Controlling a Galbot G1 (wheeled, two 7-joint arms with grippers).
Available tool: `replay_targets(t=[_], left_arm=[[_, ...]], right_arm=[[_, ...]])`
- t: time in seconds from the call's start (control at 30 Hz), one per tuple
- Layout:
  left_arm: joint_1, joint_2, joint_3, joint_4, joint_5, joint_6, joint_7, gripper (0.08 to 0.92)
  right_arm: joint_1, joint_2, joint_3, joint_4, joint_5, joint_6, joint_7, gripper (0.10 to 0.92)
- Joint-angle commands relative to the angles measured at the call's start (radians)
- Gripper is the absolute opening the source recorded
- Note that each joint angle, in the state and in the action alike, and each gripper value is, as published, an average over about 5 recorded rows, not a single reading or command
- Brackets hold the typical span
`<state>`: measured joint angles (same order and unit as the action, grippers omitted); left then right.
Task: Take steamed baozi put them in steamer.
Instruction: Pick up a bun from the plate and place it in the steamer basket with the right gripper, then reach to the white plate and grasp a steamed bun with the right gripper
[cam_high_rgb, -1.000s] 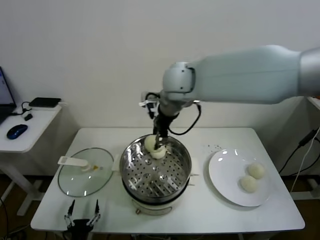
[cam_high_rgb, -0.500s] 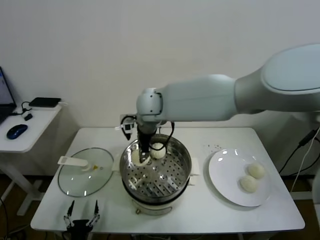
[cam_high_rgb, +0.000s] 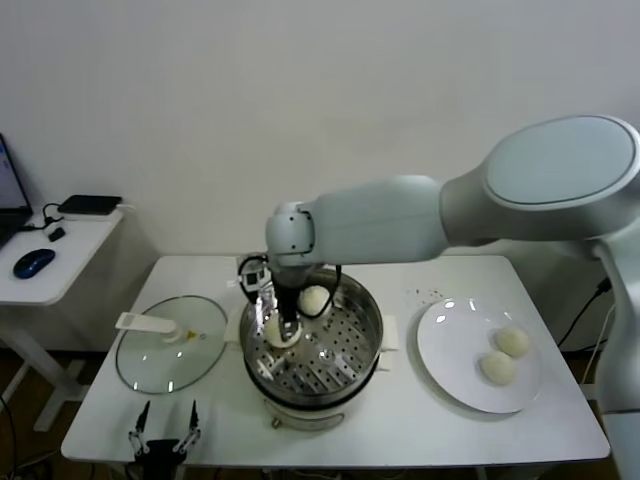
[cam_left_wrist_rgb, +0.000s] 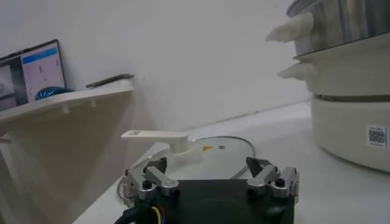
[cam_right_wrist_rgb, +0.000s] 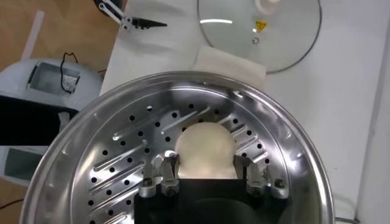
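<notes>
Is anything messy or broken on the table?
Nothing looks broken or spilled. Two buns wait on the white plate, two sit in the steamer, and the glass lid lies flat beside it. Only a few tiny dark specks dot the table by the plate.

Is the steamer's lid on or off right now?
Off. The glass lid lies flat on the table on the robot's left of the steamer, whose perforated tray is open to view.
</notes>
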<state>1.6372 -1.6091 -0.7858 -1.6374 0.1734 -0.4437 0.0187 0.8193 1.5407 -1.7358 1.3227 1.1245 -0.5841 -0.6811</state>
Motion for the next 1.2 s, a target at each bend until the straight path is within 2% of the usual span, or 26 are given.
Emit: replay_targets(t=[0.03,0.13,0.23,0.4,0.7,0.97,1.2], left_arm=[[0.001,-0.026,0.000,-0.002,0.001,0.000,-0.001,0.823],[0.002,-0.026,-0.001,-0.004,0.003,0.000,-0.002,0.823],[0.004,-0.026,-0.002,-0.008,0.004,0.000,-0.002,0.823],[0.007,-0.027,-0.003,-0.013,0.008,0.000,-0.003,0.823],[0.007,-0.035,0.001,-0.014,0.021,-0.003,-0.003,0.823],[0.008,-0.041,0.001,-0.007,0.028,-0.009,-0.001,0.823],[0.007,-0.048,0.003,-0.003,0.040,-0.008,-0.001,0.823]], right_arm=[[-0.005,0.000,0.015,-0.004,0.001,0.003,0.003,0.700],[0.029,-0.030,0.021,0.015,0.014,0.007,-0.009,0.776],[0.090,-0.090,0.016,0.059,0.033,0.012,-0.030,0.815],[0.264,-0.258,-0.084,0.179,-0.019,0.089,-0.148,0.822],[0.401,-0.587,-0.327,0.294,-0.250,0.304,-0.295,0.823],[0.298,-0.789,-0.426,0.261,-0.526,0.375,-0.300,0.823],[0.111,-0.888,-0.335,0.155,-0.636,0.383,-0.269,0.823]])
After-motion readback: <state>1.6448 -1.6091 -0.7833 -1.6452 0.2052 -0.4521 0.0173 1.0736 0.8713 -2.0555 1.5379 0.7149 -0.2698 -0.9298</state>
